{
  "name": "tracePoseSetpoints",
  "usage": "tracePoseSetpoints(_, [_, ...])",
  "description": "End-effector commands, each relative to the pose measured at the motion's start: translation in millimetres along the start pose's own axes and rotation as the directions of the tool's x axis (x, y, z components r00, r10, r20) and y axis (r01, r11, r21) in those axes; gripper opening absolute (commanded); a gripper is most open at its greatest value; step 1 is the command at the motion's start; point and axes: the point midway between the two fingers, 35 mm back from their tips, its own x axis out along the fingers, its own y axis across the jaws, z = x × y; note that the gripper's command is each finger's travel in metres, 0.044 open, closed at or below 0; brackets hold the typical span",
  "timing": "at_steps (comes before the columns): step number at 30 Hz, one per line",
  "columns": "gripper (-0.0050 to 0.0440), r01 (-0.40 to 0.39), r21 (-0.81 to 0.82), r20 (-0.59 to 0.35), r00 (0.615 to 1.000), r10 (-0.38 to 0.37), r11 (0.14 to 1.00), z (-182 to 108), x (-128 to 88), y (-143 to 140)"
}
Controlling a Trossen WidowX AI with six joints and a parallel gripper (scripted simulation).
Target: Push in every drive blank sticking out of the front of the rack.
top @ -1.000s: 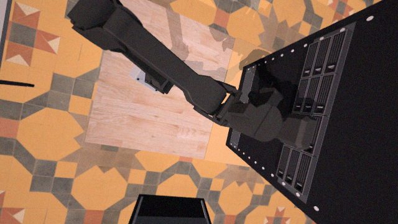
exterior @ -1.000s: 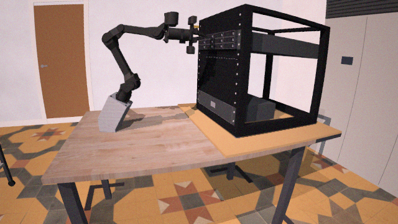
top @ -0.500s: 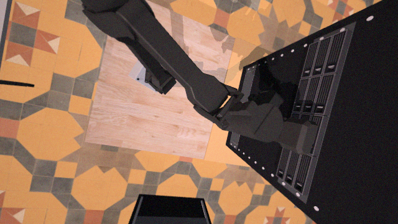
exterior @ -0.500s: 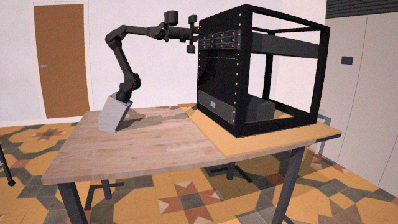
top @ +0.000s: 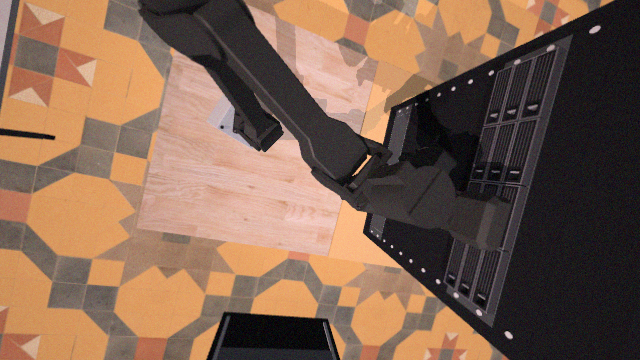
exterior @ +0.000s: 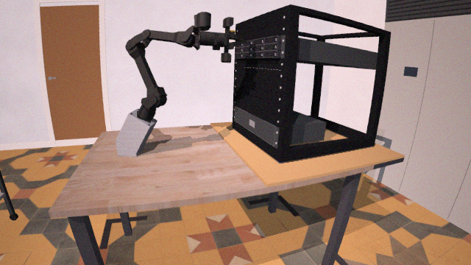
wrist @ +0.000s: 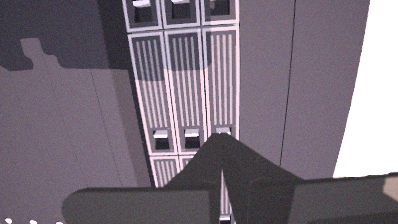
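Pointing the tool (top: 492, 222) (exterior: 233, 40) (wrist: 219, 140), fully closed, at the rack's (top: 575, 200) (exterior: 289, 85) (wrist: 320, 75) drive covers (top: 515, 145) (exterior: 263, 47) (wrist: 185, 90). Bearing a pale label (exterior: 252, 122) low down, too small to read.

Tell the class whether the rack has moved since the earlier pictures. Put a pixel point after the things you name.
No: the rack (top: 590, 150) (exterior: 288, 92) (wrist: 320, 90) stands where it stood, its lower front corner at the same spot on the tan board (top: 350, 235) (exterior: 257, 158).
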Motion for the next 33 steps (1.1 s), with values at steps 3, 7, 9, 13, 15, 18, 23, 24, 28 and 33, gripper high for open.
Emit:
tracePoseSetpoints(3, [-0.0050,0.025,-0.012,0.006,1.000,-0.025,1.000,2,0,-13])
tracePoseSetpoints(7, [-0.0050,0.025,-0.012,0.006,1.000,-0.025,1.000,2,6,-13])
tracePoseSetpoints(9, [-0.0050,0.025,-0.012,0.006,1.000,-0.025,1.000,2,11,-13])
tracePoseSetpoints(13, [-0.0050,0.025,-0.012,0.006,1.000,-0.025,1.000,2,16,-13])
tracePoseSetpoints(15, [-0.0050,0.025,-0.012,0.006,1.000,-0.025,1.000,2,17,-13])
tracePoseSetpoints(18, [-0.0050,0.025,-0.012,0.006,1.000,-0.025,1.000,2,17,-13])
tracePoseSetpoints(23, [-0.0050,0.025,-0.012,0.006,1.000,-0.025,1.000,2,17,-13])
tracePoseSetpoints(24, [-0.0050,0.025,-0.012,0.006,1.000,-0.025,1.000,2,17,-13])
tracePoseSetpoints(28, [-0.0050,0.025,-0.012,0.006,1.000,-0.025,1.000,2,17,-13])
tracePoseSetpoints(33, [-0.0050,0.025,-0.012,0.006,1.000,-0.025,1.000,2,17,-13])
